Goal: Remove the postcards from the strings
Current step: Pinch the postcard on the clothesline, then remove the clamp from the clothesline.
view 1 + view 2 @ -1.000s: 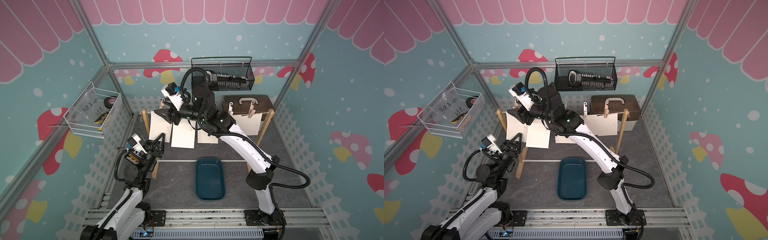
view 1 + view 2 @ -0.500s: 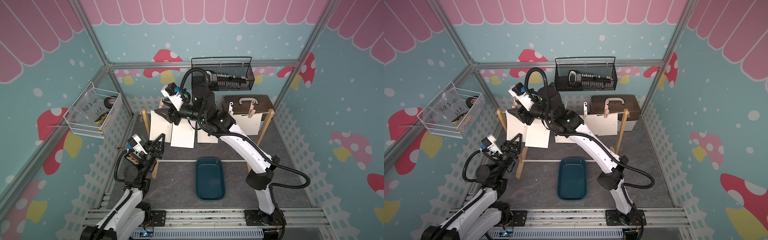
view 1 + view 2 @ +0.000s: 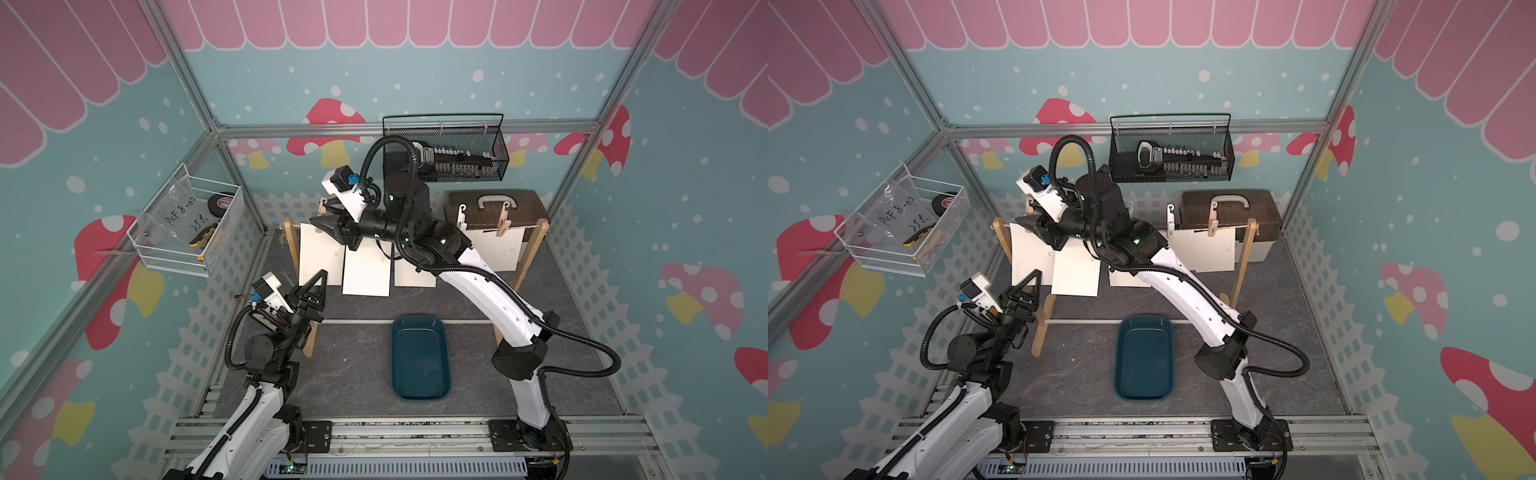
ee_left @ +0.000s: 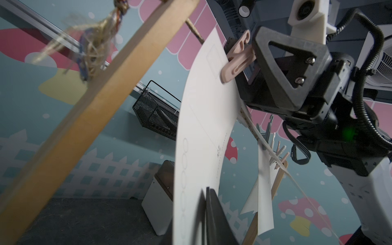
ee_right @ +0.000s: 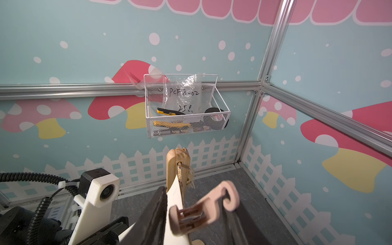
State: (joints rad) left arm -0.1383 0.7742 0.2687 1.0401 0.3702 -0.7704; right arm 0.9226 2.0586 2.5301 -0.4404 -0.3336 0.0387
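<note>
In both top views the postcards (image 3: 368, 274) hang in a row between two wooden posts (image 3: 532, 253), with a dark blue tray (image 3: 419, 361) on the floor in front, well apart from them. Both arms meet at the end postcard (image 3: 318, 259), beside the post on the robot's left. These views do not show how the jaws meet anything. The left wrist view, looking up, shows this card bowed and hanging from the twine (image 4: 194, 30) by a pink clothespin (image 4: 237, 61). One dark finger (image 4: 215, 212) of the left gripper (image 3: 321, 276) lies against the card's lower edge. The other finger is hidden behind the paper, so I cannot tell whether the card is pinched. The right wrist view shows the same clothespin lying between the two fingers of the right gripper (image 3: 316, 220), which stand a little apart on either side of its tail. The card is seen edge-on just beside one finger. Whether the pads press the pin I cannot tell. This view also shows the knotted post top behind the pin and, on the far wall, a white wire basket (image 5: 180, 74). The right arm rises from the front rail, bends at a low elbow and stretches diagonally back and across. Its wrist is level and points along the line toward that post. The left arm is folded close to its base, with its gripper tilted up and back under the card.
</note>
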